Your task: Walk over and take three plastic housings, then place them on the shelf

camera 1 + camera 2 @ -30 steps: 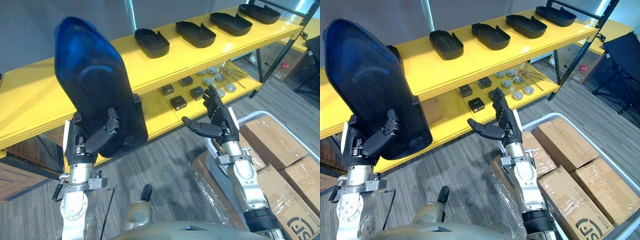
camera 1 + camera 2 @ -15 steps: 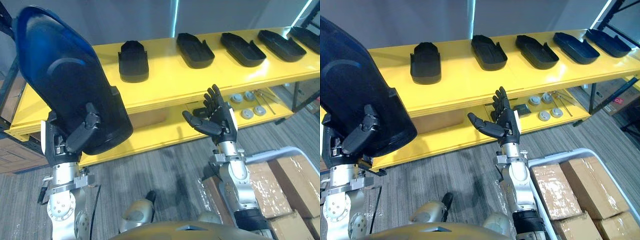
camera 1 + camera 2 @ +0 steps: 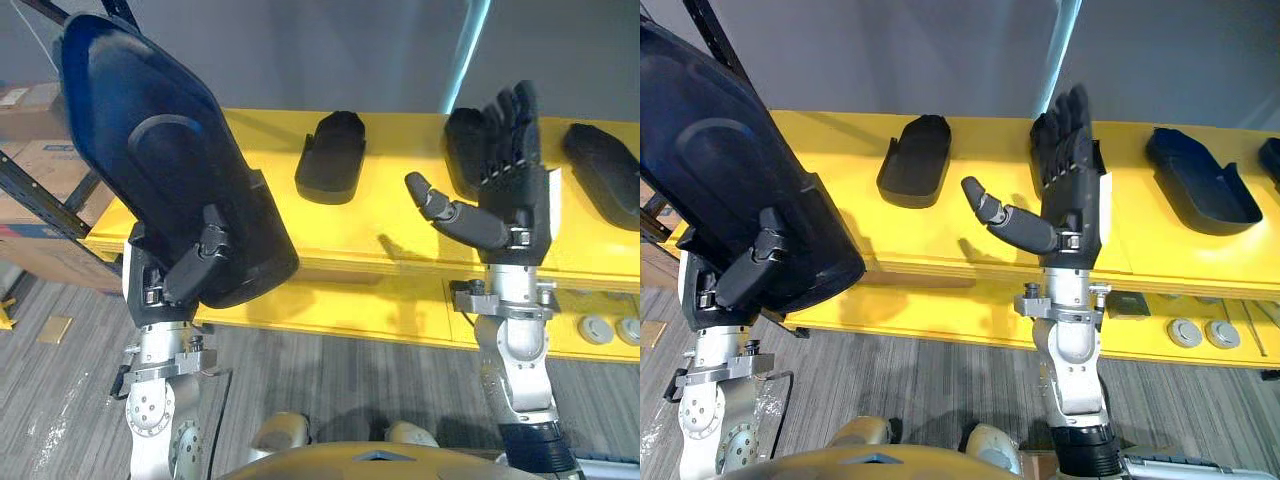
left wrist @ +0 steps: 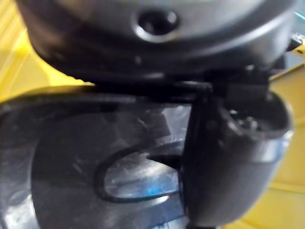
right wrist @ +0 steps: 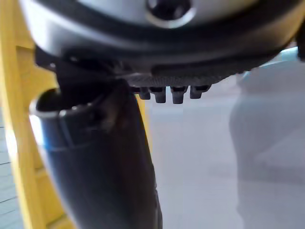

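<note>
Housing (image 3: 165,165): held upright, clear of the shelf, in the left hand (image 3: 180,275), with the thumb clamped across its near face, as it was one second ago. The view has swung from oblique to square-on to the yellow shelf (image 3: 400,225), which is now closer; the camera moved, not the shelf. Right hand (image 3: 505,195) has risen in front of the shelf, fingers straight, thumb apart, empty. Other housings (image 3: 330,160) lie in a row there. Judgement: approach nearly complete. Placement on the bare area left of that row comes next.
</note>
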